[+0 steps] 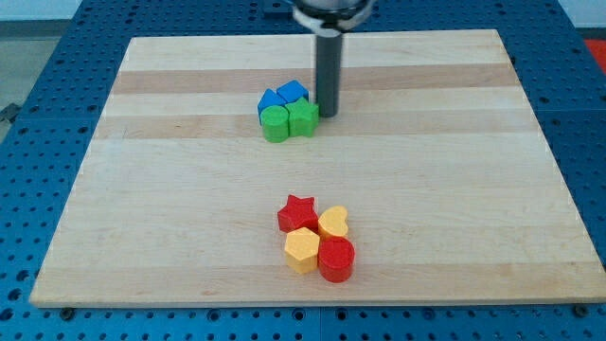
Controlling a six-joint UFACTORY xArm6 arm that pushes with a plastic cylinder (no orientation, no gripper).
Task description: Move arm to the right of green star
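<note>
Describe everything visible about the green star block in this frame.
The green star is a small, matte, solid-looking block lying flat on the wooden board, in the upper cluster. The green round block touches its left side; a blue block sits just behind it. My tip stands immediately at its right, apparently touching.

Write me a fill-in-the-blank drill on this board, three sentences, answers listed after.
1. My tip stands just to the view's ____ of the green star.
2. The green cylinder sits directly on the view's ____ side of the green star.
3. Near the view's bottom, the red star belongs to a cluster of ____ blocks, with the yellow heart, the yellow hexagon and the red cylinder.

Missing words: right; left; four
</note>
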